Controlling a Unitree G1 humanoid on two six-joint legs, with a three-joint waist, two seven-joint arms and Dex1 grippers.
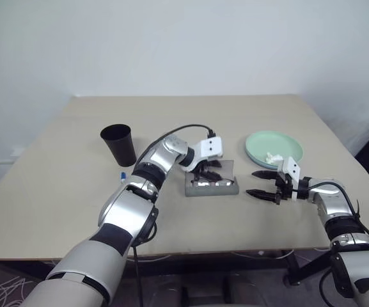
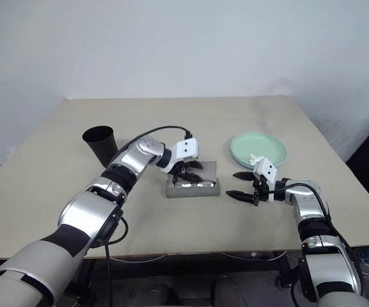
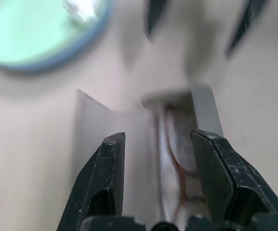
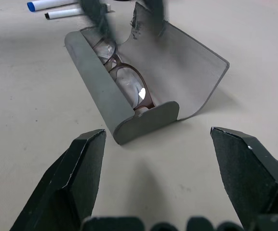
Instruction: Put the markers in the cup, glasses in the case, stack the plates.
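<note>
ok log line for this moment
glasses in open case | left gripper open above case | right gripper open, empty | markers on table

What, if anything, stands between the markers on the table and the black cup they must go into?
Nothing visible does. The markers lie on bare table just in front of the upright cup, whose mouth is uncovered. The left gripper, jaws open, is off to one side, over the case.

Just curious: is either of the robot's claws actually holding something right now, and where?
Nothing is held. The left gripper hangs open over the glasses in the case; the right gripper is open beside it.
</note>
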